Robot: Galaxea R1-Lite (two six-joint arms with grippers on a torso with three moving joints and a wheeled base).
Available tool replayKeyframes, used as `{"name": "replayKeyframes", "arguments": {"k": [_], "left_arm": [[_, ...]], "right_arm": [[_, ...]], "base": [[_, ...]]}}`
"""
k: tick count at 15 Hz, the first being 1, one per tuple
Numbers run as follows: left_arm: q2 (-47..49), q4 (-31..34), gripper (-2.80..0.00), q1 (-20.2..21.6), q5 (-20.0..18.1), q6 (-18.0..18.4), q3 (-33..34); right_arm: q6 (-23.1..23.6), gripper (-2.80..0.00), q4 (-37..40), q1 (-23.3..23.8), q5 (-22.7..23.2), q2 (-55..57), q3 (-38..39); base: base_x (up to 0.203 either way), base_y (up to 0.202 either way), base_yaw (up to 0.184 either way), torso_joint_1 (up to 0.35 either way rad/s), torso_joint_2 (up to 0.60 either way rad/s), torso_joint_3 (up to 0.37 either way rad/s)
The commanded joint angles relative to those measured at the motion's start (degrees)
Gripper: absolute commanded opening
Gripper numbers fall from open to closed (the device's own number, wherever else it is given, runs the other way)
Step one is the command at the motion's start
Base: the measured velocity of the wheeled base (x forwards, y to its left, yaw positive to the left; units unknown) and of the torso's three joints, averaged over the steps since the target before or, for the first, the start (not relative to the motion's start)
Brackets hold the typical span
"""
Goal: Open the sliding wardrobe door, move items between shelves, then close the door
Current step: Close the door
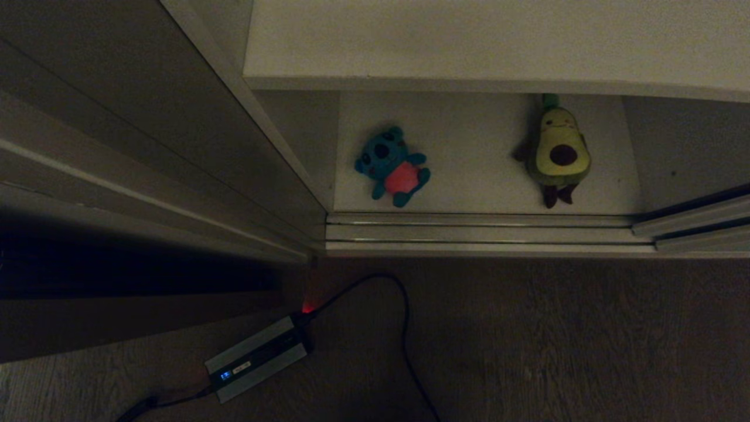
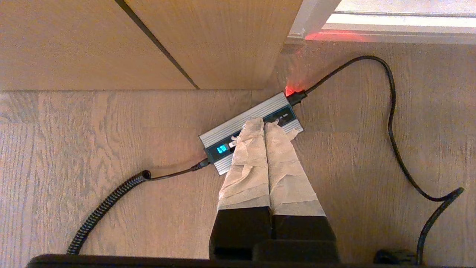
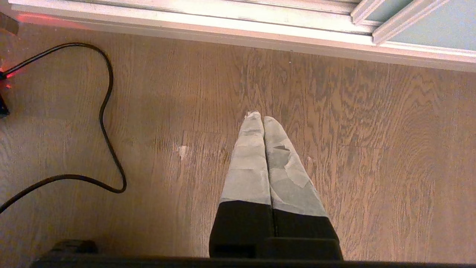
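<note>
Both grippers are hanging over the wood-grain floor (image 3: 372, 149), each pointing forward and slightly down with its paper-taped fingers pressed together and holding nothing. The left gripper (image 2: 264, 124) is hovering above a ribbed grey metal box (image 2: 223, 136) with a small blue display, from which a smooth black cable (image 2: 390, 123) is looping away and a coiled cord (image 2: 104, 208) is trailing out the other end. The right gripper (image 3: 259, 116) is hanging over bare floor, with the ribbed metal floor track (image 3: 223, 26) well ahead of its fingertips.

Beyond that track, on the low off-white shelf (image 1: 474, 152), two soft plush toys are lying apart: a fuzzy teal monster (image 1: 391, 166) with dark spots and a pink belly, and a pear-shaped green avocado (image 1: 559, 153) with a round brown pit and dark legs. Another flat shelf (image 1: 498, 41) is jutting out above them. The matte pale sliding wardrobe door (image 3: 431, 26), framed in thin light metal, is standing off to the right gripper's outer side.
</note>
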State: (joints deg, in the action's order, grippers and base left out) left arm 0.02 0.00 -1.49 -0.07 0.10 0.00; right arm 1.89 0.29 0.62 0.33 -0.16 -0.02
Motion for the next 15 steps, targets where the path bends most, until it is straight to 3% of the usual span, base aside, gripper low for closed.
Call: {"name": "replayKeyframes", "arguments": {"k": [1, 15], "left_arm": [[-0.2, 0.0, -2.8, 0.0, 0.0, 0.0, 0.0], [-0.1, 0.0, -2.8, 0.0, -0.2, 0.5, 0.0]], "right_arm": [[-1.0, -2.8, 0.2, 0.0, 0.0, 0.2, 0.3], [-1.0, -2.8, 0.1, 0.0, 0.1, 0.2, 0.3]], "base": [[0.0, 0.0, 0.0, 0.0, 0.0, 0.0], [0.0, 0.0, 0.0, 0.0, 0.0, 0.0]]}}
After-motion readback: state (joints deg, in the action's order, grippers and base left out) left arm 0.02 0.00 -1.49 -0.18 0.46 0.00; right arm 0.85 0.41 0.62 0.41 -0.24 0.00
